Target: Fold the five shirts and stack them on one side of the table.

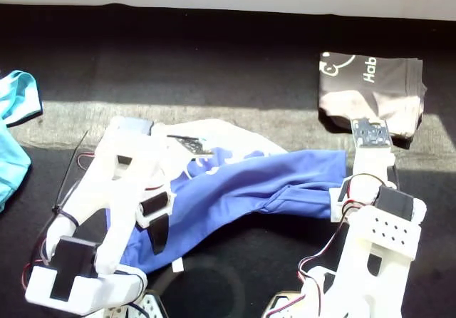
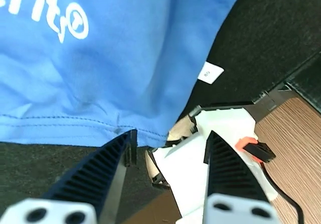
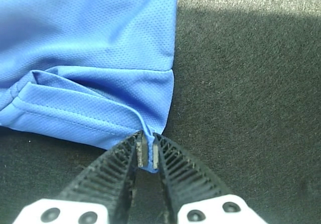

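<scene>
Tightly, right claw (image 3: 148,152) pinches blue shirt (image 3: 90,43) hem

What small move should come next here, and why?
Probably close the left gripper on the blue shirt hem: its jaws stand open with the hem's corner just at their tips, while the right gripper pinches the shirt's other end.

turquoise shirt (image 1: 11,161) cut off at left edge
</scene>
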### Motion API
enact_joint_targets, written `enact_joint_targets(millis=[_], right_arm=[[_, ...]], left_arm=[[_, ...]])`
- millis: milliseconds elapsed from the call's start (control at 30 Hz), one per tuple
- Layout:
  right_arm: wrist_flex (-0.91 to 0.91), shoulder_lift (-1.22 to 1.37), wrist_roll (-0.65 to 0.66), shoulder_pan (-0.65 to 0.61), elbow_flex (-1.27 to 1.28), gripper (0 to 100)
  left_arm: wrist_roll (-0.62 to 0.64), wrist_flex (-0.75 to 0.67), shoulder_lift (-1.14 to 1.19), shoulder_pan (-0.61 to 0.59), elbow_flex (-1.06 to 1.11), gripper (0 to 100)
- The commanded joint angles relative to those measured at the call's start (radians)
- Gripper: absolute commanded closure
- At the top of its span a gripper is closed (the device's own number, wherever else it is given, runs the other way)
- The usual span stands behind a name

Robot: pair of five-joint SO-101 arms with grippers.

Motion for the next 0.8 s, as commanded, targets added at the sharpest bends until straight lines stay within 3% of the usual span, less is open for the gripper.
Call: enact_joint_targets(millis=[0,200,433,767], right_arm=[[-0.010,-0.018,0.005,0.013,-0.008,99.2],[-0.005,-0.024,0.005,0.015,-0.012,99.2],[-0.005,-0.024,0.005,0.015,-0.012,99.2],[-0.013,-0.025,0.003,0.013,-0.013,99.2]], left_arm=[[-0.006,-0.089,0.024,0.015,0.015,78],[0.005,-0.204,0.323,-0.070,-0.111,78],[0.167,-0.212,0.654,-0.243,-0.644,79],[0.336,-0.161,0.921,-0.254,-1.236,79]])
